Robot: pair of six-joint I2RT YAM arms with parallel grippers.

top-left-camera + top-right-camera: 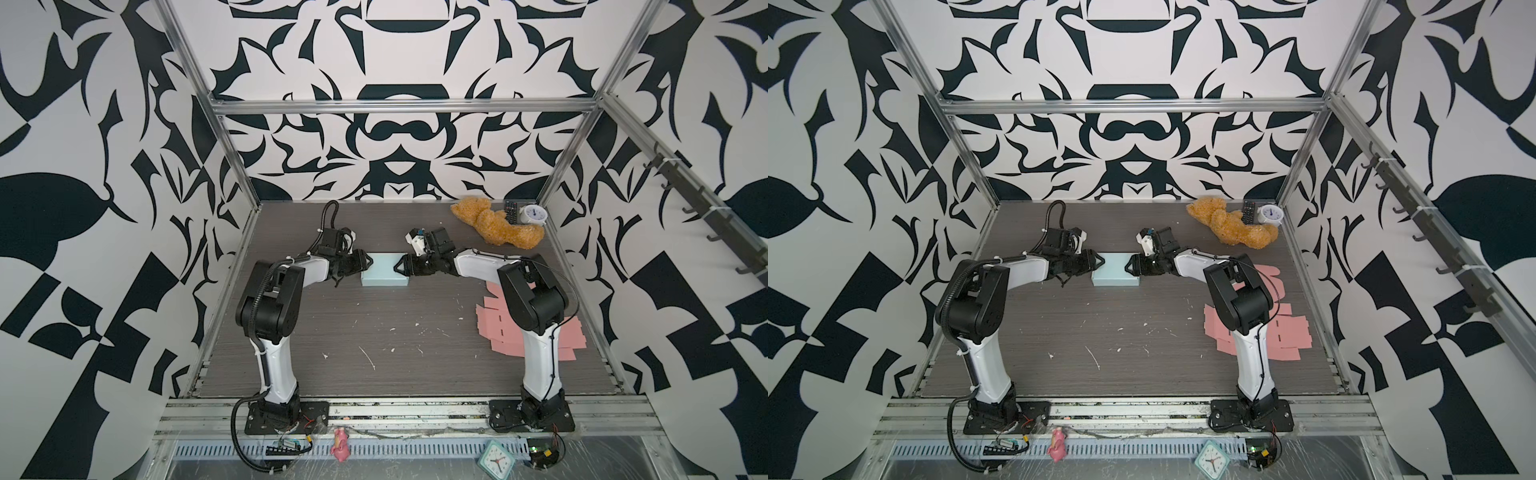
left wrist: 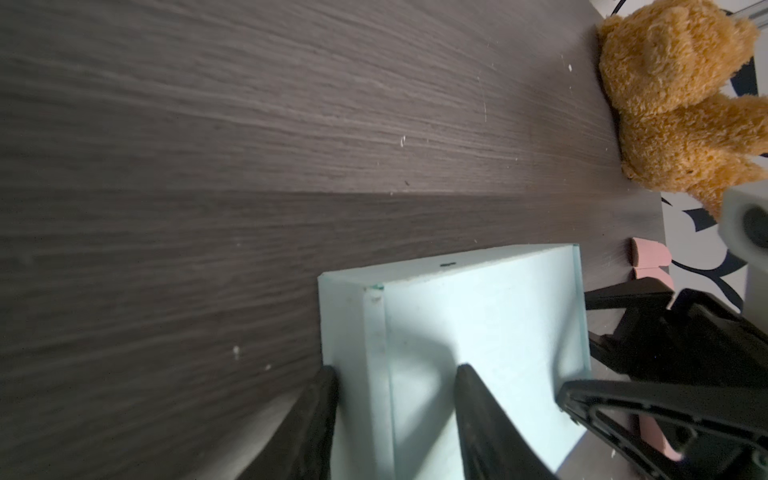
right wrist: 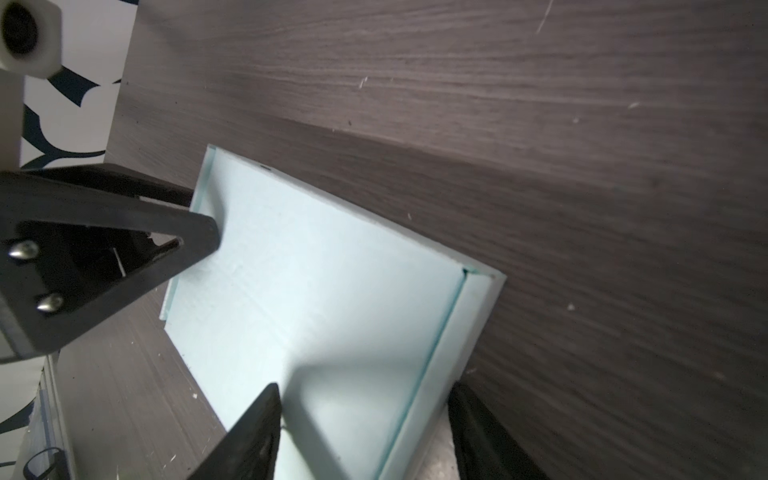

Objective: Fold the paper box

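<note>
in both top views a pale blue paper box (image 1: pixel 384 272) (image 1: pixel 1115 272) lies folded up on the dark wooden table (image 1: pixel 353 332), toward the back, midway between the two arms. the left gripper (image 1: pixel 368 262) meets its left end and the right gripper (image 1: pixel 398 264) its right end. a teddy bear (image 1: pixel 494 226) lies at the back right. flat pink card sheets (image 1: pixel 494 328) lie partly hidden behind the right arm, well apart from the box.

in the left wrist view, the left gripper (image 2: pixel 395 370) has its jaws apart, straddling one end edge of the box (image 2: pixel 478 316). one finger touches the outer wall and the other lies over the top face.

in the right wrist view, the right gripper (image 3: pixel 365 386) has its jaws apart, astride the opposite end edge of the box (image 3: pixel 332 282). the left gripper's fingers (image 3: pixel 124 216) touch the far end. whether either gripper squeezes the box cannot be told.
</note>
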